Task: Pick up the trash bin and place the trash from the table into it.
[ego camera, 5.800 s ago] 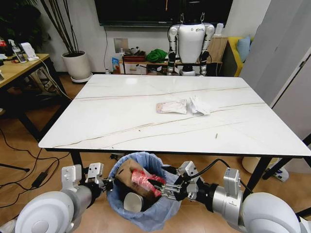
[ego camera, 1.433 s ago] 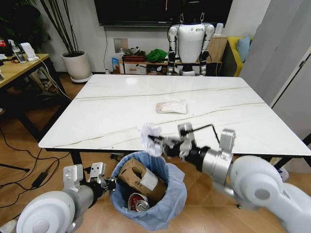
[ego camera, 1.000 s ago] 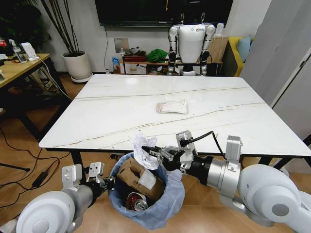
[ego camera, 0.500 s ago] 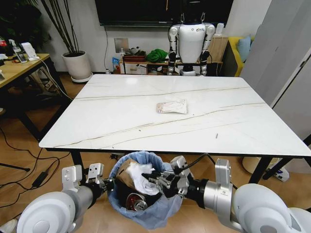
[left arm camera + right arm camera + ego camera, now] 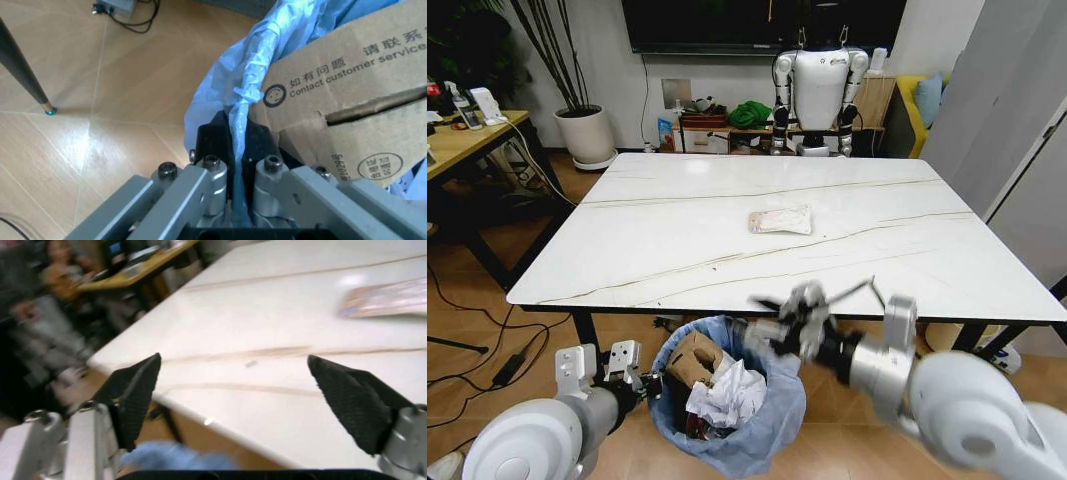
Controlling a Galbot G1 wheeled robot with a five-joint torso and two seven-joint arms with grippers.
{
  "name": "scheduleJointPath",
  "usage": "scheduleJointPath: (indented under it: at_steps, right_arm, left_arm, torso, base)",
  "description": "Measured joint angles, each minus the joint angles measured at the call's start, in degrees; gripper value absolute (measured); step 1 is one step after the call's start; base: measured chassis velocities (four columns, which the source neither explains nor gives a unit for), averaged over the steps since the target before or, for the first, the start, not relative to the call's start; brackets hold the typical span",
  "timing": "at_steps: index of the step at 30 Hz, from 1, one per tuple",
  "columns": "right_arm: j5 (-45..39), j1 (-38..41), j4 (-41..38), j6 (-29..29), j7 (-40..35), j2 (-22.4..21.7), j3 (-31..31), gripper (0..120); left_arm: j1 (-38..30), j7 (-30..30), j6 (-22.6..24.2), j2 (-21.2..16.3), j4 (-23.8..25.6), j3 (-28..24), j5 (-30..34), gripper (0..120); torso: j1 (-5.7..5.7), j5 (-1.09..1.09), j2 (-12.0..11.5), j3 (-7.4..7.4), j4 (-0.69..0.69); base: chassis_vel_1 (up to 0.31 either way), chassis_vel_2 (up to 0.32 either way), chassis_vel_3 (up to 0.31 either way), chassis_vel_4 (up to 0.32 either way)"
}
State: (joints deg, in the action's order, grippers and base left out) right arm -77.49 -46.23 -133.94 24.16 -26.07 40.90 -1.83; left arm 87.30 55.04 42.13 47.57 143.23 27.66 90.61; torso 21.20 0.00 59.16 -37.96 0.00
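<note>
The table (image 5: 677, 240), a broad white marble-look slab with thin dark veins, spans the middle of the head view, its near edge running just above both arms. Below that edge, on the wooden floor close in front of the robot, stands the trash bin (image 5: 727, 400), lined with a crinkled blue bag and already holding a brown cardboard box (image 5: 695, 362) and a crumpled white tissue (image 5: 732, 392). The left gripper (image 5: 649, 383) sits at the bin's left rim; in the left wrist view its jaws are pressed together on a fold of the blue bag (image 5: 241, 120), with the box directly beyond it. The right gripper (image 5: 772, 318) is at table-edge height above the bin's right rim, its jaws spread wide and empty, as the right wrist view shows, where the two black pads frame the tabletop. The one piece of trash left on the table is a flat clear wrapper (image 5: 780, 220) near the table's centre, well apart from the bin. It lies forward of the right gripper and slightly to its right, with its long axis running across the table from left to right. The right arm is judged the nearer and the only free one, so the reach would go forward over the near edge.
</note>
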Motion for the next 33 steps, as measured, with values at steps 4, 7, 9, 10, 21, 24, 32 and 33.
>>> scheduleJointPath:
  at_steps: [4,7,9,10,21,24,32,33]
  right_arm:
    - [-0.11,4.89,7.47,-0.57,-5.10,3.67,-0.18,93]
    - [0.15,8.36,16.07,-1.11,-8.46,7.14,-0.11,100]
    - [0.16,8.94,17.90,-1.22,-8.97,7.75,-0.10,100]
    - [0.20,10.25,21.91,-1.34,-10.01,9.23,-0.24,100]
    - [-1.05,18.92,40.15,-1.85,-15.46,20.11,-2.97,100]
    - [-0.86,19.81,42.81,-2.11,-15.48,21.54,-2.92,100]
    - [0.33,23.48,51.33,-3.10,-15.21,25.95,-2.69,100]
    - [0.34,23.65,51.51,-3.11,-15.19,26.05,-2.69,100]
  left_arm:
    - [0.25,-0.50,0.00,-0.23,0.00,-0.39,-0.13,0]
    - [0.17,-1.09,0.00,-0.86,0.00,-0.72,-0.25,0]
    - [0.14,-1.20,0.00,-0.99,0.00,-0.74,-0.25,0]
    - [0.07,-1.36,0.00,-1.31,0.00,-0.77,-0.25,0]
    - [-0.24,-1.76,0.00,-2.37,0.00,-0.92,-0.08,0]
    - [-0.27,-1.80,0.00,-2.47,0.00,-0.91,-0.03,0]
    - [-0.75,-1.97,0.00,-2.77,0.00,-0.72,0.29,0]
    - [-0.78,-1.99,0.00,-2.77,0.00,-0.72,0.30,0]
  torso:
    - [0.00,-0.01,0.00,0.00,0.01]
    - [0.00,0.00,-0.01,0.00,0.01]
    - [0.00,0.00,0.00,0.00,0.01]
    - [0.01,-0.01,0.00,-0.01,-0.01]
    - [0.00,-0.01,0.00,-0.01,0.01]
    - [0.00,-0.02,0.00,0.00,0.00]
    - [0.00,-0.01,0.00,0.00,-0.01]
    - [0.00,-0.01,0.00,0.00,-0.01]
  base:
    - [0.000,0.000,0.000,0.000]
    - [0.000,0.000,0.000,0.000]
    - [0.000,0.000,0.000,0.000]
    - [0.000,0.000,0.000,0.000]
    - [0.000,0.000,0.000,0.000]
    - [0.000,0.000,0.000,0.000]
    - [0.000,0.000,0.000,0.000]
    - [0.000,0.000,0.000,0.000]
